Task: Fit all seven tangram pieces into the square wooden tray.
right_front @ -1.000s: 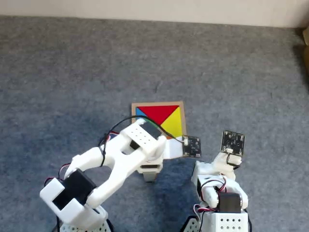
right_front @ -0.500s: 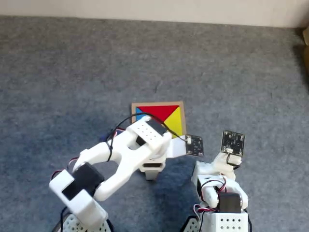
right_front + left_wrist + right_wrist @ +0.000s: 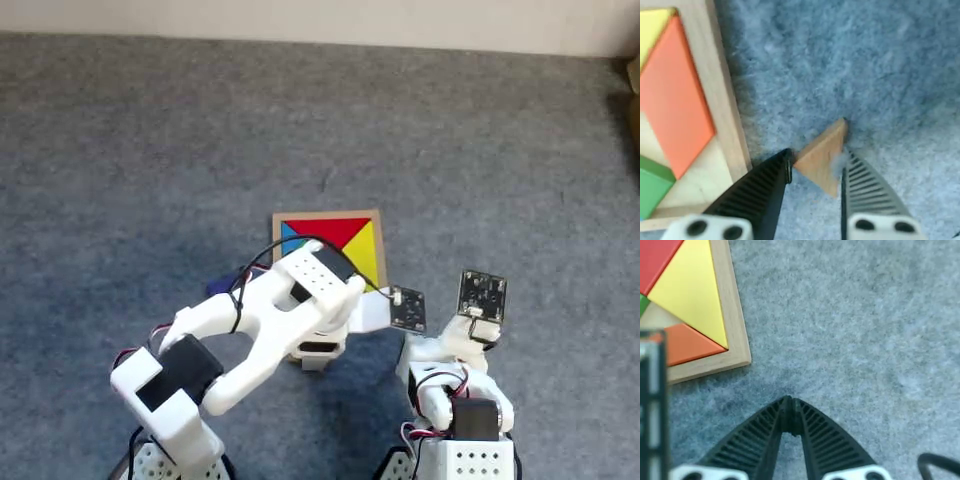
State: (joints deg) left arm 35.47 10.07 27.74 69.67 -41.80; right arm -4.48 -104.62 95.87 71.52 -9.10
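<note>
Red triangle [image 3: 330, 232], yellow triangle [image 3: 363, 256], orange piece [image 3: 675, 95] and green piece [image 3: 650, 186] sit in the wooden tray [image 3: 732, 135], with bare floor beside them. Left tool [image 3: 816, 159] pinches a plain wooden triangle [image 3: 822, 152] just outside the tray's rim, unplaced. Right tool [image 3: 790, 415] hangs closed, empty.

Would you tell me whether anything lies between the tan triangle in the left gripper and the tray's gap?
Only the rim of the tray, beside the tan triangle, stands in the way; nothing else visible.

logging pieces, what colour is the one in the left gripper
Tan, wood-coloured piece in the left gripper; clearest in the left wrist view.
</note>
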